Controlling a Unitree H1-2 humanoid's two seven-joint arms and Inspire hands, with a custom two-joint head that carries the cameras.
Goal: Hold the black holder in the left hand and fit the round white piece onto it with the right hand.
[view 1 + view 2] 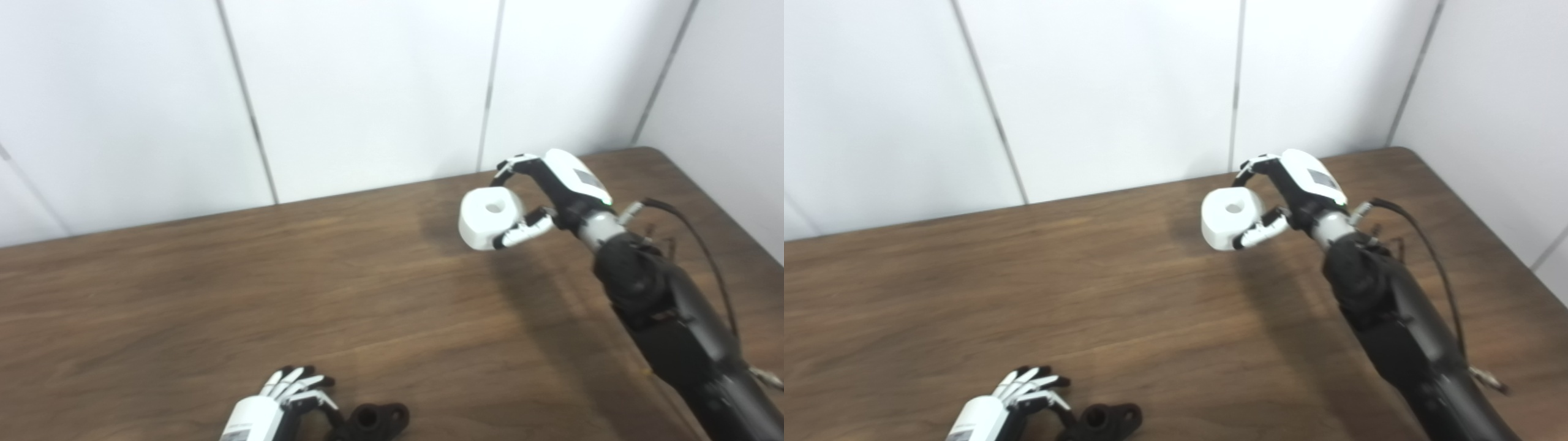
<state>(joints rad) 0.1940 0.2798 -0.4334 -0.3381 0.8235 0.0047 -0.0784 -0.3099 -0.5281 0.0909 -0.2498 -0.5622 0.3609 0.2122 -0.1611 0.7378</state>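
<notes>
Above the far right part of the brown wooden worktop (pixel 245 294), the right hand (pixel 551 190) grips the one round white piece (pixel 490 217), fingers curled over its far side and thumb pressed against its near side; the piece's centre hole faces up, and the piece is lifted clear of the worktop. Low in the view, well apart from the white piece, is the one black holder (pixel 370 421). The left hand (pixel 278 404) is just beside the holder on its left, fingers partly curled; whether they grip it I cannot tell.
</notes>
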